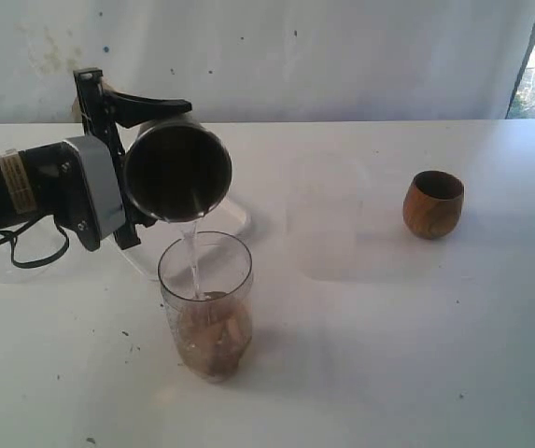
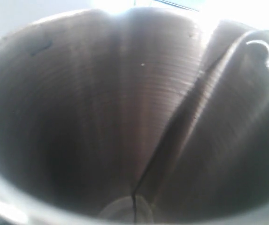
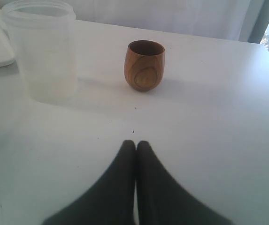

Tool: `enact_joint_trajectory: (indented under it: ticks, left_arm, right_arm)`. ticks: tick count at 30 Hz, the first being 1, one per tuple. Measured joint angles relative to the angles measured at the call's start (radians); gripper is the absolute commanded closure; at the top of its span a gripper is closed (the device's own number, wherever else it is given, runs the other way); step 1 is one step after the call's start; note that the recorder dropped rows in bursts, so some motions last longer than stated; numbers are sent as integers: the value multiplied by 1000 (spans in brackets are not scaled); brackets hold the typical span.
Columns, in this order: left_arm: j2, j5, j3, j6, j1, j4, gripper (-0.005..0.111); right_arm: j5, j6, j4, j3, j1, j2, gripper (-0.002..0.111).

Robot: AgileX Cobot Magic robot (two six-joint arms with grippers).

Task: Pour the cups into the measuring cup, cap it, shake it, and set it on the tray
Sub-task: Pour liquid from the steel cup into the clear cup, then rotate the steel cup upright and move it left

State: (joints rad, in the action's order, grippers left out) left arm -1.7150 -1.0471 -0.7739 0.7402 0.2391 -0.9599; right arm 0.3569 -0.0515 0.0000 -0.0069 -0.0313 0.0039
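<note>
In the left half of the exterior view, the left gripper point(image 1: 150, 177) has its jaws spread wide around the steel tumbler point(image 1: 188, 168). It holds the tumbler tipped on its side with the lip just above the measuring cup point(image 1: 206, 308), low and left of centre, so the thin stream point(image 1: 192, 257) lands inside on the brownish contents. The wooden cup point(image 1: 432, 203) stands upright at the right, well clear of the pour, and the right gripper point(image 3: 135, 150) points toward it, pressed closed on nothing, probably idle for now.
</note>
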Motion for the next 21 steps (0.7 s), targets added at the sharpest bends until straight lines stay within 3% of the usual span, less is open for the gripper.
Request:
enact_joint_trajectory:
  ticks: [14,21]
  left_arm:
    - [0,-2,0,-13,0,3,107]
    - [0,-9,0,-219,0,3,107]
  right_arm:
    - [0,0,0,0,0,0,108]
    - [0,0,0,0,0,0,108]
